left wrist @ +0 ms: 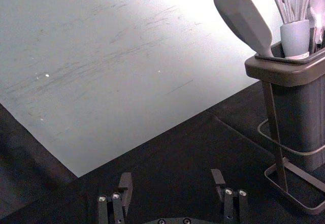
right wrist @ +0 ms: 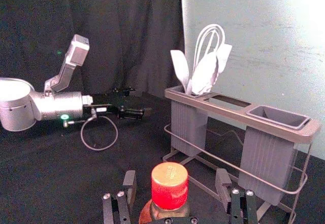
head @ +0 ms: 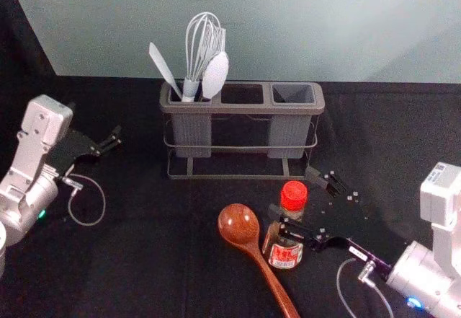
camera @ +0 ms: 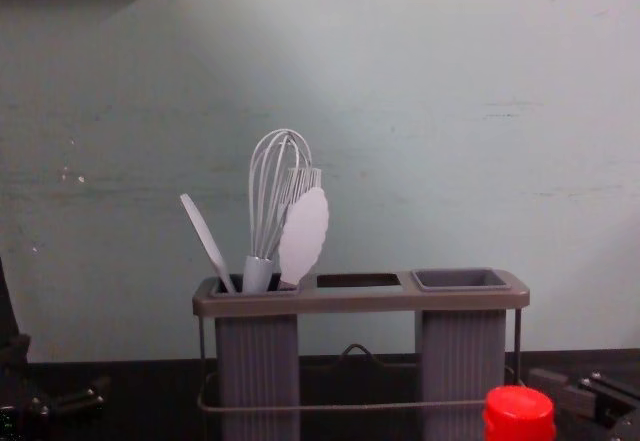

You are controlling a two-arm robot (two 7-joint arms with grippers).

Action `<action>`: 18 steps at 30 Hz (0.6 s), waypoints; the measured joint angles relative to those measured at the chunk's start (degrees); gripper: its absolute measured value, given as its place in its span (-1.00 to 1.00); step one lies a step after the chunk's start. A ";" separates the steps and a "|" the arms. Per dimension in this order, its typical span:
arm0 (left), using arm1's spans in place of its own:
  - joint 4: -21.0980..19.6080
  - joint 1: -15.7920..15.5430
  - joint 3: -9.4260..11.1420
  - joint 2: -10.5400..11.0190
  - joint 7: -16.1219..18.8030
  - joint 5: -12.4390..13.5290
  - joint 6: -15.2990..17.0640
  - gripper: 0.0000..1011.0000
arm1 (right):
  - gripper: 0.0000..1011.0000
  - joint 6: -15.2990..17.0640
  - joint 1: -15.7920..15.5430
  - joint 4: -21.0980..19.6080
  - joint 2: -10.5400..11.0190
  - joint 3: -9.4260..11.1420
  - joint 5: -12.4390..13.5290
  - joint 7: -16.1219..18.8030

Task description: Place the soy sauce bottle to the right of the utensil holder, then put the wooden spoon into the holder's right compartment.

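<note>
Fingers spread, the right gripper (head: 290, 192) brackets an upright soy sauce bottle (head: 272, 233), red-capped with a red-and-white label, before the utensil holder's (head: 245, 109) right side. A glossy, reddish-brown wooden spoon (head: 238, 224) lies beside it; the left gripper (head: 96, 120) idles, fingers apart, at left.

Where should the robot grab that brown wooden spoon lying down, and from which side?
Probably by the slim handle of the brown wooden spoon, from above, jaws closing across it: it lies flat, and the handle is straight and narrow, while the bowl is wide and rounded. The upright red-capped bottle close beside it might crowd the jaws.
</note>
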 joint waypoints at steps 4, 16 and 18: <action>0.00 0.00 0.00 0.00 0.00 0.00 0.00 1.00 | 0.98 0.38 0.27 0.52 -1.05 0.11 -0.33 0.46; 0.00 0.00 0.00 0.00 0.00 0.00 0.00 1.00 | 0.79 0.90 0.59 1.30 -3.12 0.69 -1.22 1.47; 0.00 0.00 0.00 0.00 0.00 0.00 0.00 1.00 | 0.66 0.93 0.66 1.40 -3.41 0.72 -1.32 1.60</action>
